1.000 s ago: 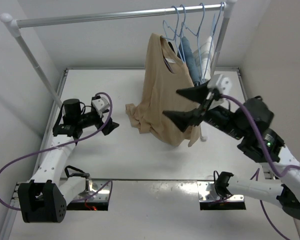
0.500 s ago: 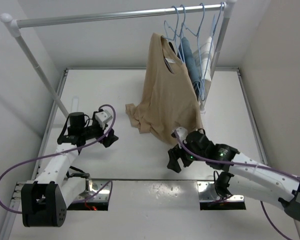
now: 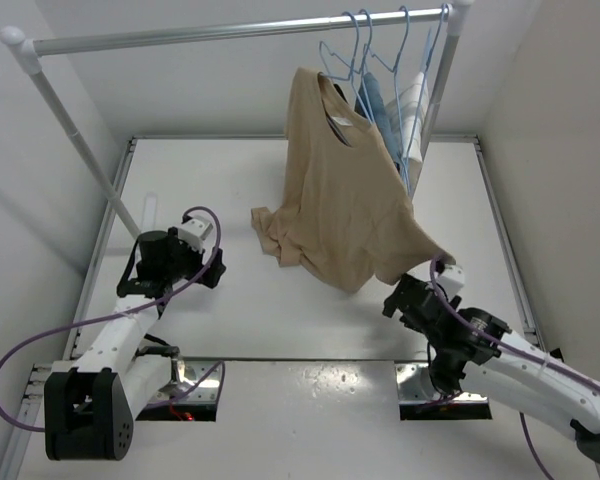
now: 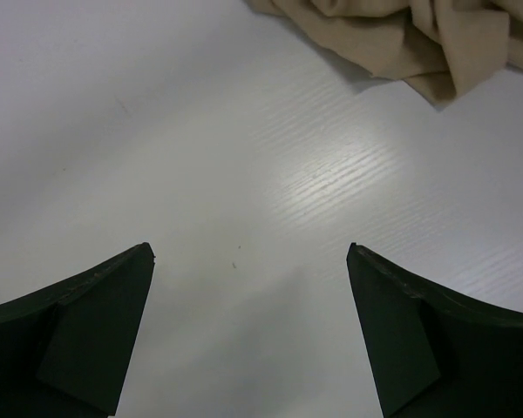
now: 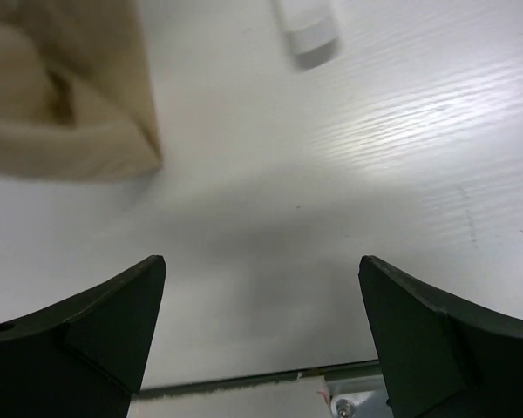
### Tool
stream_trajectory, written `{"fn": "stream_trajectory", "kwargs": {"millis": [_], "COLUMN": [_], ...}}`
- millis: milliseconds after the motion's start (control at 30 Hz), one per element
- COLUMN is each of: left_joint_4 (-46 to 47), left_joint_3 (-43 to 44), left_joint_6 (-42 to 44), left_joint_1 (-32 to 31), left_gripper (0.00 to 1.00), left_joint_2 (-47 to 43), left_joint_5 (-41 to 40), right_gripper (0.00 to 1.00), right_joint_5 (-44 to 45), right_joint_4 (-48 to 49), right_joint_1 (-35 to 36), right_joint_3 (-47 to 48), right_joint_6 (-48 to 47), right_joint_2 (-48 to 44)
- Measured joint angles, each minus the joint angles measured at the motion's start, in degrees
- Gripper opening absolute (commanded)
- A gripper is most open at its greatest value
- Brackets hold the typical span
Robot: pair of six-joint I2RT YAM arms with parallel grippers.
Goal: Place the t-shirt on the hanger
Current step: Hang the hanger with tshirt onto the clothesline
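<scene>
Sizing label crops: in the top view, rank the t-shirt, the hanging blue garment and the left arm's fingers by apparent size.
1. t-shirt, largest
2. blue garment, partly hidden
3. left fingers

**Clearance around my two pincers: bare surface below, cloth and rack ahead**

My left pincer (image 4: 248,287) stands wide apart over bare surface (image 3: 270,310). The only obstacle ahead of it is the crumpled lower fold of the t-shirt (image 3: 345,190), which lies on the surface to the front right. My right pincer (image 5: 261,322), also spread wide, has bare surface between its fingers. The t-shirt's hanging hem blocks its front left, and a white rack foot (image 5: 309,30) stands straight ahead. Overhead, the rail (image 3: 230,30) spans the workspace. The slanted left post (image 3: 80,140) limits my left arm's outer side. The light-blue hangers (image 3: 365,45), the other hung garments (image 3: 385,110) and the right post (image 3: 435,90) crowd the far right corner. A wide passage runs under the rail between the left post and the t-shirt.
</scene>
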Motion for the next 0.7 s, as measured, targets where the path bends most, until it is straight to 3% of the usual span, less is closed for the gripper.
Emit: {"fn": "stream_trajectory", "kwargs": {"millis": [67, 367, 700], "left_joint_4": [0.7, 1.9, 2.6], "left_joint_3": [0.0, 0.0, 0.0], "left_joint_6": [-1.4, -3.8, -4.5], "left_joint_1": [0.0, -0.3, -0.3], "left_gripper": [0.99, 0.99, 0.99], "left_joint_2": [0.0, 0.0, 0.0], "left_joint_5": [-2.1, -6.2, -7.7], "right_gripper": [1.00, 1.00, 1.00], "right_joint_5": [3.9, 13.5, 17.4], "right_joint_4": [-4.6, -15.2, -17.8], "right_joint_1": [-0.2, -0.3, -0.3], "right_joint_3": [0.0, 0.0, 0.3], "right_joint_6": [7.2, 30.2, 38.0], "right_joint_2": [-1.0, -1.8, 4.3]}}
